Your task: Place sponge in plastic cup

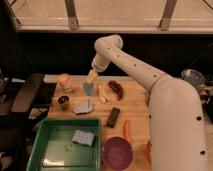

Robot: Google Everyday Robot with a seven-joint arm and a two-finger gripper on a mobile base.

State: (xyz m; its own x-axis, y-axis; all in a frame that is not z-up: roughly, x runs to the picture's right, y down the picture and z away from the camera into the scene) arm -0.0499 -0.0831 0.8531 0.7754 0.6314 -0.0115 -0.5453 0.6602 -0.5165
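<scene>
The sponge (83,137), a pale blue-grey square pad, lies in the green tray (45,147) at the front left. The plastic cup (89,89), a small light-blue tumbler, stands upright at the back of the wooden table. My gripper (92,76) hangs at the end of the white arm directly above the cup, well above its rim, and far from the sponge.
An orange-and-white cup (64,81) and a small dark metal cup (63,101) stand left of the blue cup. A folded blue cloth (83,106), a banana (102,93), dark grapes (117,89), a black bar (114,116), a carrot (128,131) and a purple bowl (117,151) lie around.
</scene>
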